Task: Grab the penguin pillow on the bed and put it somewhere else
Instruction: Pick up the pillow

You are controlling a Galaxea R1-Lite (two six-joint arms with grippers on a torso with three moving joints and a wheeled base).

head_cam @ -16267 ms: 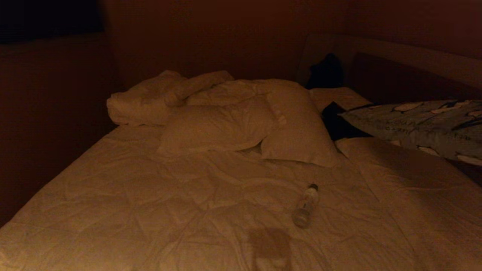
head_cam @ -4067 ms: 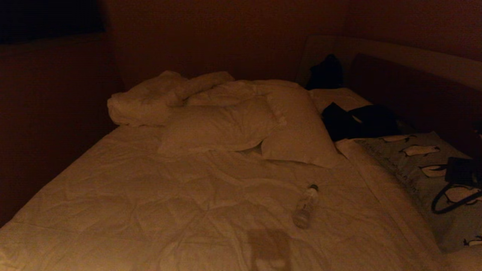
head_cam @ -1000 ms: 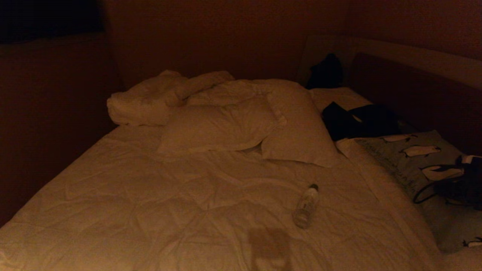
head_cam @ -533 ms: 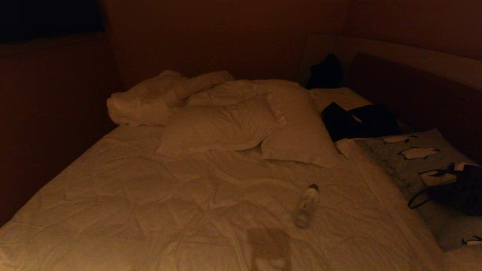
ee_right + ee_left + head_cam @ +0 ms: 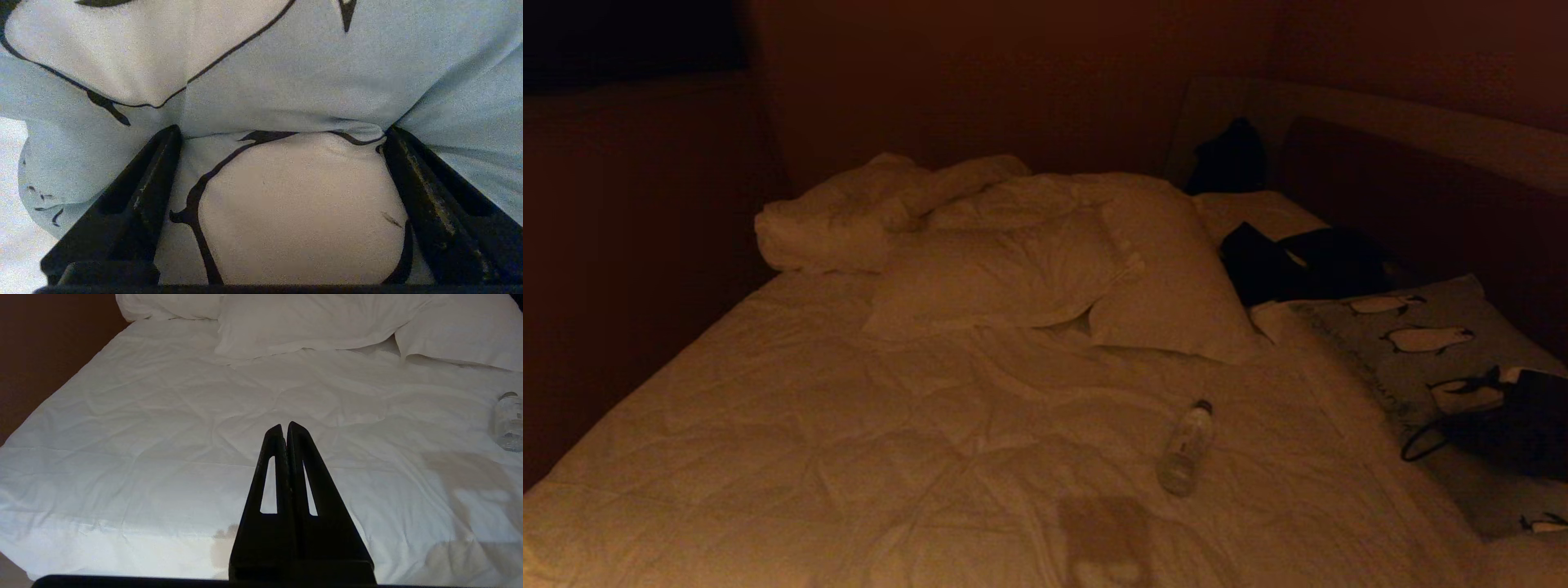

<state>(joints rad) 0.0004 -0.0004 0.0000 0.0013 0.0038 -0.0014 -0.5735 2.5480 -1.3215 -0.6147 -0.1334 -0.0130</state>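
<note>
Between spread claw [image 5: 282,134] tips: penguin pillow [image 5: 310,77]

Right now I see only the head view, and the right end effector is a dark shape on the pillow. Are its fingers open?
Observer: Yes. The right end effector is open, both fingers pressed into the pillow, fabric bulging between them.
Operator: And the left one? I cannot see it.
Observer: The left end effector is shut, empty, pointing over the bed.
Operator: Anything near it?
Observer: Only the bottle, off to one side, apart from it.
</note>
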